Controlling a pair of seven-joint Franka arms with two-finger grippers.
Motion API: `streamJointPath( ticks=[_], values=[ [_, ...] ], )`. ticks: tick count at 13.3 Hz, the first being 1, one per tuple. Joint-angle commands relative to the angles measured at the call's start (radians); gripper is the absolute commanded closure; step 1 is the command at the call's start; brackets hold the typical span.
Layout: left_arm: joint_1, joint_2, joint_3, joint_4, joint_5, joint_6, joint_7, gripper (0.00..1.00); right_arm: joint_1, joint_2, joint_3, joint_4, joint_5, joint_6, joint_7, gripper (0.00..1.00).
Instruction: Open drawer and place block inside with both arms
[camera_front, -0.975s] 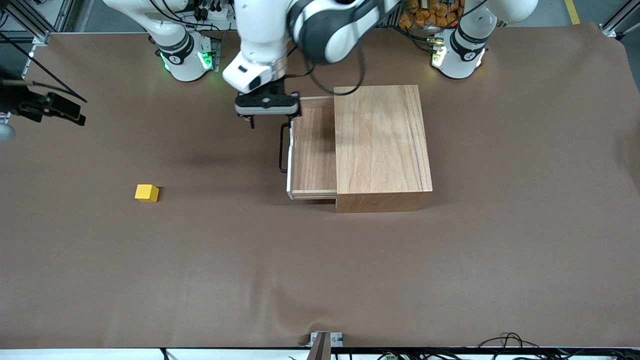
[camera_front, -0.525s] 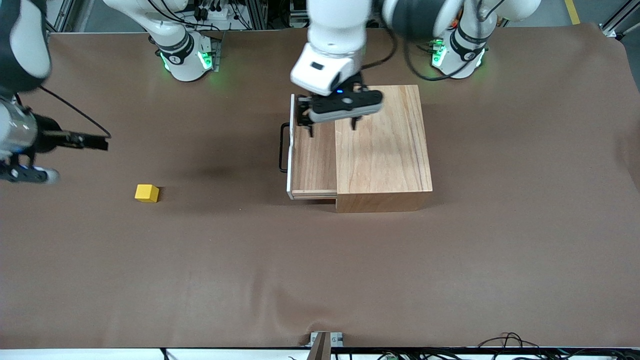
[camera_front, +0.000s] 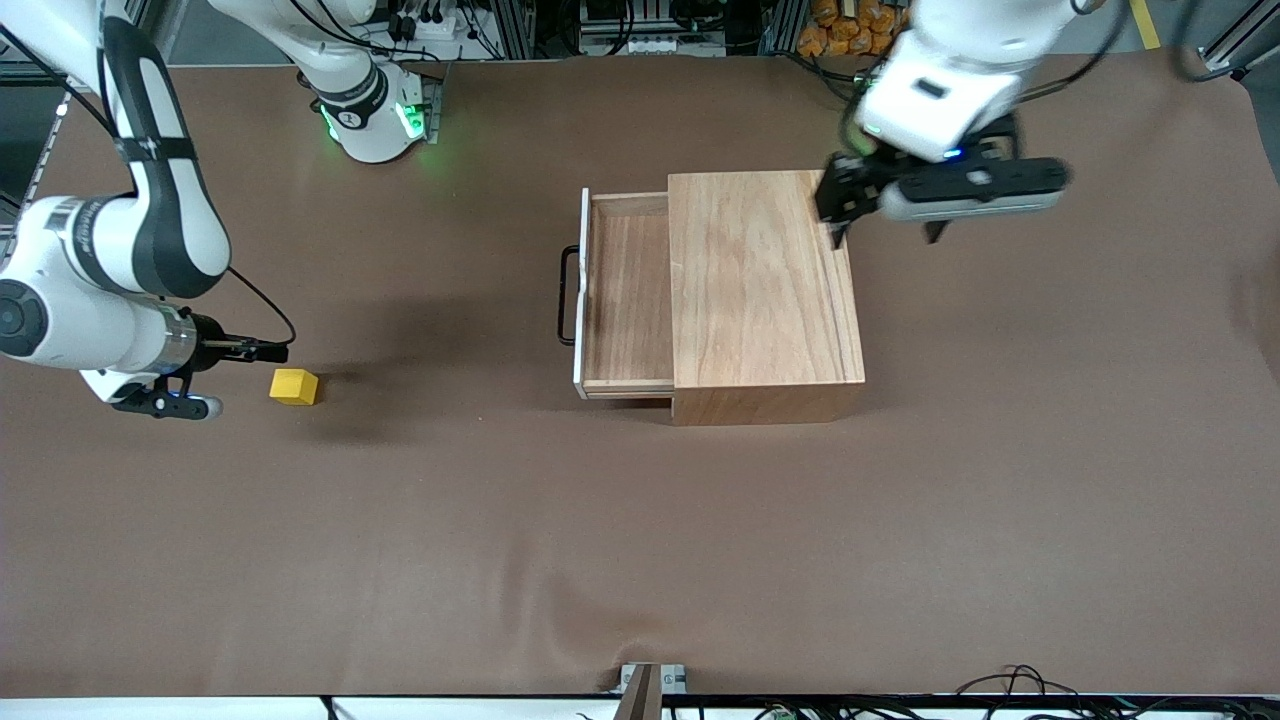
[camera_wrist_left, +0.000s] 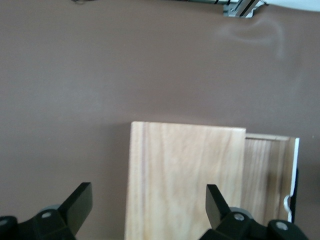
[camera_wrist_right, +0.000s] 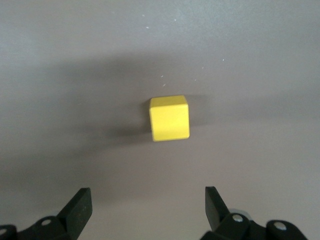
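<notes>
Currently the wooden box is sitting on the brown table cover, and everything else is being placed against it. The drawer is standing pulled out of the box toward the right arm's end of the table, its tray bare inside, white front panel and black wire handle leading that way.

The block is lying flat on the cover, well apart from the box toward the right arm's end, roughly level with the box's camera-side edge. Nothing is touching it.

The right gripper is coming down, still well above the cover just beside the block, on the side away from the box. Its fingers are spread wide and holding nothing (the right wrist view is showing the cube framed between and ahead of the two tips, not yet between them).

The left gripper is hovering in the air over the box's edge toward the left arm's end, at the corner farthest from the front camera. Its fingers are likewise standing apart and empty; the left wrist view is looking down on the box lid and the open drawer past it.
</notes>
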Motion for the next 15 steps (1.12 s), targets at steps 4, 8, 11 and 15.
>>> streamJointPath(
  ticks=[4, 8, 11, 15],
  values=[
    [0.170, -0.133, -0.013, -0.098, -0.028, -0.103, 0.198, 0.00, -0.074, 0.128, 0.014, -0.018, 0.097, 0.135, -0.071, 0.00],
    [0.314, -0.162, -0.013, -0.118, -0.028, -0.113, 0.381, 0.00, -0.036, 0.182, 0.012, -0.020, 0.098, 0.216, -0.075, 0.00],
    [0.384, -0.161, -0.011, -0.118, -0.028, -0.114, 0.441, 0.00, -0.029, 0.192, 0.012, -0.017, 0.076, 0.219, -0.133, 0.00],
    [0.428, -0.155, -0.010, -0.118, -0.025, -0.114, 0.436, 0.00, -0.035, 0.205, 0.012, -0.020, 0.061, 0.241, -0.187, 0.00]
  ],
)
